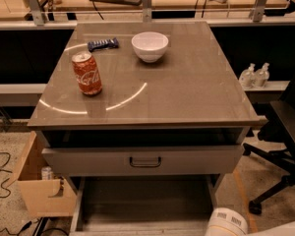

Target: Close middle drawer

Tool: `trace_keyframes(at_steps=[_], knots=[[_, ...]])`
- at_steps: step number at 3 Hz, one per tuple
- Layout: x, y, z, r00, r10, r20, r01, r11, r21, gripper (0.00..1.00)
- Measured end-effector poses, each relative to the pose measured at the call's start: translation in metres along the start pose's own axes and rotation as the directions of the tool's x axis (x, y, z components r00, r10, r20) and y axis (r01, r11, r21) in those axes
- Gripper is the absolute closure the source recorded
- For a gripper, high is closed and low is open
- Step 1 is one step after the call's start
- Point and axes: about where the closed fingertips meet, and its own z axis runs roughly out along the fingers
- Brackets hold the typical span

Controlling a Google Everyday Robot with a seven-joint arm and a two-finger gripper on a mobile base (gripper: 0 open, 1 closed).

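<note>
The jaws of the gripper are out of the picture, so I cannot tell if they are open or closed. The wide, shallow grey metal middle drawer [142, 203] sits low under the flat grey table [187, 97], pulled far out. I think 0 of the job is done. It needs a push in. Only 1 round white arm part [226, 223] shows, low at the right corner.

Middle drawer [142, 203] matt grey metal; tabletop [187, 92] glossy; can [87, 73] shiny metal; arm [227, 223] smooth white plastic, gripper unseen.

1 high front camera looks down at cabinet [187, 92].
</note>
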Motion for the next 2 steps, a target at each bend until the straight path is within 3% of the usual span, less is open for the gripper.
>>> trace_keyframes(at_steps=[1, 2], knots=[[-0.007, 0.019, 0.040, 0.996, 0.042, 0.076, -0.035, 0.9949, -0.094, 1.00], [-0.030, 0.022, 0.074, 0.985, 0.052, 0.164, -0.028, 0.9892, -0.144, 1.00]])
